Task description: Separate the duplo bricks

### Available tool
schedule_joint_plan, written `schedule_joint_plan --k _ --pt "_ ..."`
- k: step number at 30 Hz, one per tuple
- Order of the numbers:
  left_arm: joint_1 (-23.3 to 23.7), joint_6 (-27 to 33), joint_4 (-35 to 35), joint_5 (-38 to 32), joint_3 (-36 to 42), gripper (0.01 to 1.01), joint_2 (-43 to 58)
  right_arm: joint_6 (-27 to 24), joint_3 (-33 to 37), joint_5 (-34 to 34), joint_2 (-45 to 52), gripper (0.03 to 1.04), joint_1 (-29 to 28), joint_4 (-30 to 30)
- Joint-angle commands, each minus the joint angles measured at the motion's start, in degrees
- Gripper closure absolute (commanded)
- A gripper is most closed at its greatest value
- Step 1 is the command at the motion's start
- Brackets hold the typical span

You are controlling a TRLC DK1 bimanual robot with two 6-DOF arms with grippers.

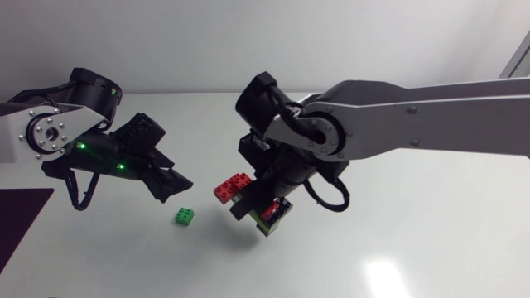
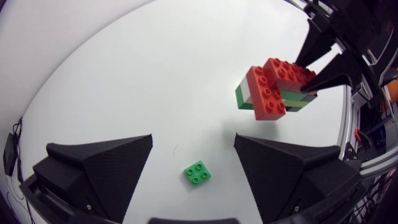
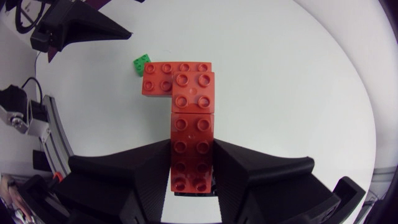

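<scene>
Over the glossy white worktop (image 1: 414, 240) our right pincer (image 3: 191, 148) is clamped on the red-topped duplo stack (image 3: 186, 93), whose near end its fingers (image 3: 124, 180) hide, while our left pincer (image 2: 193, 138) stands apart with the small green brick (image 2: 197, 172) lying beneath its gap.

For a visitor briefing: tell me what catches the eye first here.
A red-topped clump of duplo bricks is clamped in the right gripper near the table's middle. A lone small green brick lies on the white table close by, below the open left gripper.
</scene>
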Motion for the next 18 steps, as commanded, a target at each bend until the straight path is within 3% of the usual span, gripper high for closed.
schedule_joint_plan --k 1,8,18 --pt "-1.32 1.58 -0.60 1.06 -2.11 0.113 -1.55 -8.53 -2.64 -1.12 -1.16 0.85 -2.95 -0.18" --pt "-3.61 5.36 -3.06 6.51 -3.08 0.113 -3.40 -20.04 -10.29 -2.17 -3.97 0.85 -7.96 0.17" --pt "-12.40 10.28 -9.74 13.45 -0.09 0.113 -2.87 -24.17 -13.71 -5.51 -5.90 0.85 -8.75 0.43"
